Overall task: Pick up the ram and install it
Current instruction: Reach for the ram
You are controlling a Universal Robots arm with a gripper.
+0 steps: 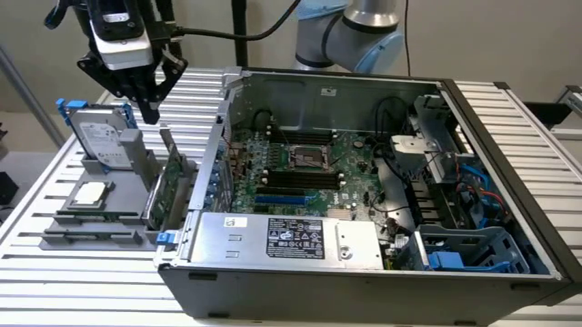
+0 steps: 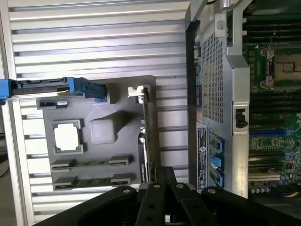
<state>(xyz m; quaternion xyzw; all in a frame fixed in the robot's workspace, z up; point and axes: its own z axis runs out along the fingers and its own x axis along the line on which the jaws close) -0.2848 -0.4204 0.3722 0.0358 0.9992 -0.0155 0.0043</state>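
- The open computer case (image 1: pixel 364 272) is sitting on the slatted table (image 1: pixel 54 272).
- The grey holder (image 1: pixel 132 146) is lying just beside the case, on the exterior view's left, carrying a hard drive (image 1: pixel 95 136) and a tall green card (image 1: pixel 168 184).
- The gripper (image 1: pixel 148 116) is hanging above the holder, its fingers pinching together and gripping nothing.
- The ram (image 2: pixel 91 181) is lying in a holder slot near the processor chip (image 2: pixel 66 138), apart from the gripper.

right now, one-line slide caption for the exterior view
Robot hand hovers above the grey parts tray beside the open computer case.
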